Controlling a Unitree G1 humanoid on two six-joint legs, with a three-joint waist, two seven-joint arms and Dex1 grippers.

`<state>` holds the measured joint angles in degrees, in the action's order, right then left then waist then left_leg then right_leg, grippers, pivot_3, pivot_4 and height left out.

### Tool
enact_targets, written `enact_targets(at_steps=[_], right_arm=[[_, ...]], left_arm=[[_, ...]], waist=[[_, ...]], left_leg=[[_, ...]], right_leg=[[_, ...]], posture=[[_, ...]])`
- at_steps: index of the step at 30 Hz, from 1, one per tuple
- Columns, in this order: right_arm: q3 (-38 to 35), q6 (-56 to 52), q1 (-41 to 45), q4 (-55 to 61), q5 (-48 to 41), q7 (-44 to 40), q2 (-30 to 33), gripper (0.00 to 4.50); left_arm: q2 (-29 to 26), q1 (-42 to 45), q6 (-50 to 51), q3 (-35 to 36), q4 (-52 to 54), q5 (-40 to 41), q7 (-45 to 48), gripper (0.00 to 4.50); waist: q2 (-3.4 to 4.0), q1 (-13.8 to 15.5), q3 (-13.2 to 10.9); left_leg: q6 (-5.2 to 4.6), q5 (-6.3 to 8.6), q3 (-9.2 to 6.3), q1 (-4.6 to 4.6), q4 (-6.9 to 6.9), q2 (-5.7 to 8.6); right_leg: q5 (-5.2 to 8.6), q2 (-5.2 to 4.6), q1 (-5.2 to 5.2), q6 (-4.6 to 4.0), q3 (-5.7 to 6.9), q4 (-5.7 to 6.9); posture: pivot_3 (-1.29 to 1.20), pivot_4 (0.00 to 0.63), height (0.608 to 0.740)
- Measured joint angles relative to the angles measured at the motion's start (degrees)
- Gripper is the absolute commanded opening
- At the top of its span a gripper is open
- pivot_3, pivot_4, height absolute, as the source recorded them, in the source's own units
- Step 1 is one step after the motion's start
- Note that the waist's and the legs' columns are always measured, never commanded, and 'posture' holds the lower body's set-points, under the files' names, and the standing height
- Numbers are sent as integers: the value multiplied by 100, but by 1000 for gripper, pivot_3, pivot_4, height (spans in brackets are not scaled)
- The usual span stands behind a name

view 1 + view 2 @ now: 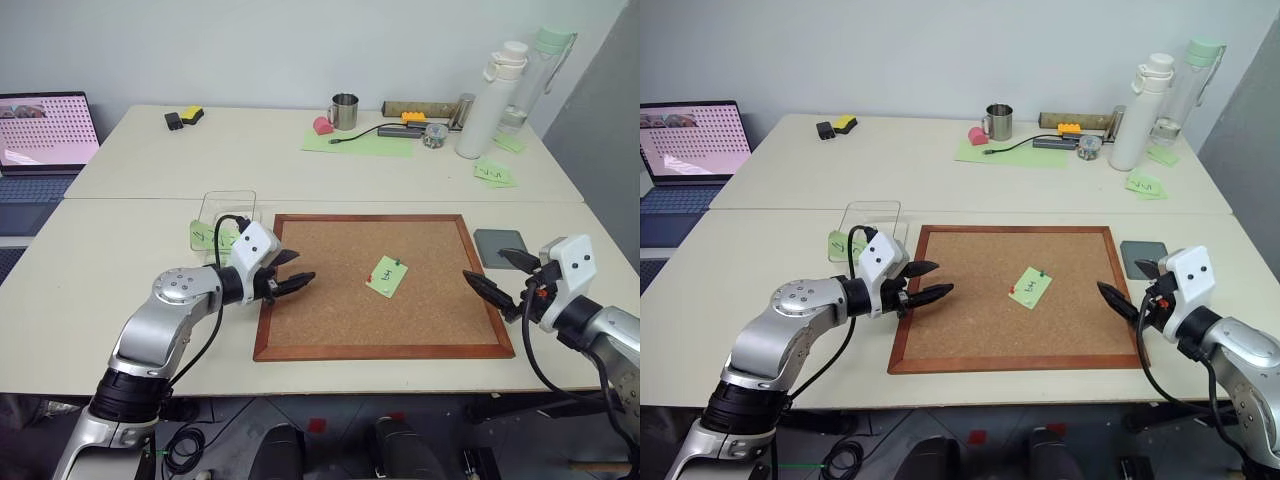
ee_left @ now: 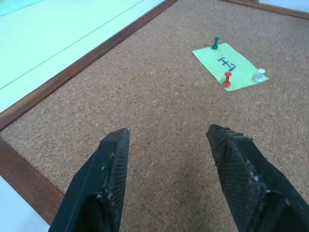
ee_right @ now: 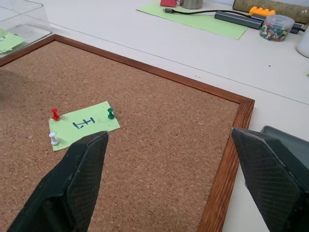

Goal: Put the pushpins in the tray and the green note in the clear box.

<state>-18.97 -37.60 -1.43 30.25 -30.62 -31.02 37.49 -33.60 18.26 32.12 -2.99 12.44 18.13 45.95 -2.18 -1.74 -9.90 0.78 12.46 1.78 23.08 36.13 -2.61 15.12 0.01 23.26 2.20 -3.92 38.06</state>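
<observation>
I am seeing the small light-green square sticky note lying near the middle of the large wood-framed corkboard, with black handwriting on it. A green-headed pushpin is standing at one corner, a red-headed pushpin at another, and a white-headed pushpin at a third. I am holding my left claw over the board's left edge, its black fingers standing partly apart with nothing between them, pointing toward the note. My right claw is hovering over the board's right edge, spread wide and gripping nothing. The small flat dark-grey square tray is sitting on the pale worktop just beside the board's right side, close to that claw. The small transparent plastic box, with a green note on its near side, is sitting just off the board's upper left corner, behind my left wrist.
</observation>
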Motion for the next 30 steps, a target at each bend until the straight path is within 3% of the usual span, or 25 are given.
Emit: enact_targets(at_steps=[12, 13, 25, 30], right_arm=[[418, 616, -521, 328, 244, 62, -518, 4257], [445, 630, -513, 326, 244, 63, -541, 4257], [1292, 854, 112, -208, 481, -17, -851, 4257], [1465, 922, 219, -366, 532, -71, -872, 4257]], left_arm=[[497, -903, -4, 348, 1000, 218, -809, 2724], [499, -903, -15, 349, 1017, 217, -826, 2375], [760, -965, -619, 59, 959, 199, -739, 207], [756, -962, -603, 27, 927, 324, -567, 39]], waist=[[-1, 2, 4], [-1, 2, 4], [0, 3, 5], [0, 2, 5]], left_leg=[[0, 0, -1, -8, 4, -2], [0, 0, 0, -10, 5, -2], [0, 0, 2, -9, 2, 2], [0, 0, 2, -9, 2, 2]], right_leg=[[-2, -5, -8, 4, -5, 2], [-2, -6, -8, 4, -6, 2], [-2, -1, -7, -2, -3, 2], [-2, 0, -7, -1, -3, 2]], posture=[[0, 150, 740], [0, 150, 740], [0, 150, 740], [0, 150, 740]])
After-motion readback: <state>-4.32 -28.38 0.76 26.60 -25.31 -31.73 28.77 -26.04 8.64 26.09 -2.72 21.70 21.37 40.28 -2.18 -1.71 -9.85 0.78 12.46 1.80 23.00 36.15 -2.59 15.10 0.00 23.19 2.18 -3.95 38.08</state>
